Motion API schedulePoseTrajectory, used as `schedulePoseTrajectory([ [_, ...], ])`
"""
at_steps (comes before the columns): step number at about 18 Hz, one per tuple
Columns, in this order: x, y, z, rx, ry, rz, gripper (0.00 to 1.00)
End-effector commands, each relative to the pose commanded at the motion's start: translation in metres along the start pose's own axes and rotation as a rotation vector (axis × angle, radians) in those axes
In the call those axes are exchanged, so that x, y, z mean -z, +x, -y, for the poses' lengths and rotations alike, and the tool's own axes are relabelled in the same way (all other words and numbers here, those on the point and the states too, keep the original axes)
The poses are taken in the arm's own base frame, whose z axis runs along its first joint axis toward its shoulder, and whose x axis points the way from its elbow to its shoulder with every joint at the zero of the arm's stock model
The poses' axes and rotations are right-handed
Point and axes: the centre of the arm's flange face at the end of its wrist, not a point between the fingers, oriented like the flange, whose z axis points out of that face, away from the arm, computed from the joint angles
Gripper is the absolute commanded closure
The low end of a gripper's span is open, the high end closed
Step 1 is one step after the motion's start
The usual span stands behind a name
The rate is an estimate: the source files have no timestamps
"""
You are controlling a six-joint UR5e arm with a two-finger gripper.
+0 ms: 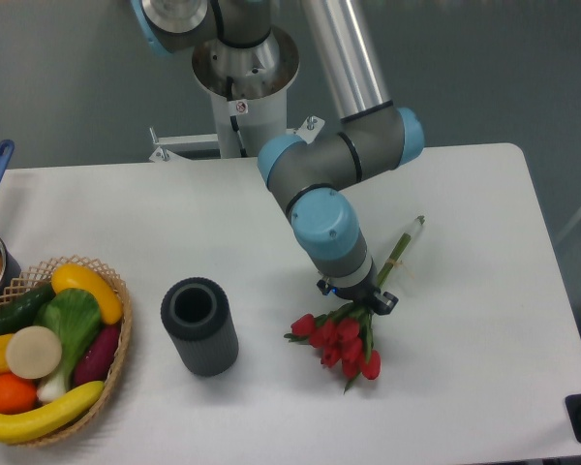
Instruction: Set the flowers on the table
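Camera view
Gripper: the gripper (359, 294) is at the end of the tilted arm, low above the table (484, 320). Its fingers are mostly hidden under the wrist, but they look pinched on the flowers (341, 342) at the place where stems meet the heads.
Opening: narrow, only as wide as the stems between the fingers.
Flowers, place: right of the table's middle, in front of the arm, the red heads very low over the white top or touching it; I cannot tell which.
Flowers, axis: the long axis goes diagonally. The heads point to the front and left, the stem end points to the back and right, past the gripper.
Cylinder: a dark cylinder (199, 325) stands left of the flowers, apart from them.
Basket: a basket (117, 360) with fruit and vegetables is at the left edge.
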Motion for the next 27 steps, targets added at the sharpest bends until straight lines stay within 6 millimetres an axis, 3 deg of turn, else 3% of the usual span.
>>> schedulePoseTrajectory([
  [1, 0.001, -0.001, 0.0, -0.003, 0.002, 0.004, 0.07],
  [3, 0.012, -0.009, 0.0, 0.011, 0.011, 0.026, 0.0],
  [5, 0.032, -0.011, -0.004, 0.02, 0.026, 0.055, 0.0],
  [8, 0.079, -0.018, -0.023, 0.061, 0.064, 0.118, 0.0],
  [14, 0.163, -0.049, -0.094, 0.206, 0.226, 0.204, 0.0],
  [18, 0.186, -0.058, -0.117, 0.213, 0.227, 0.23, 0.0],
  [27, 0.217, -0.069, -0.232, -0.08, 0.339, 0.081, 0.0],
])
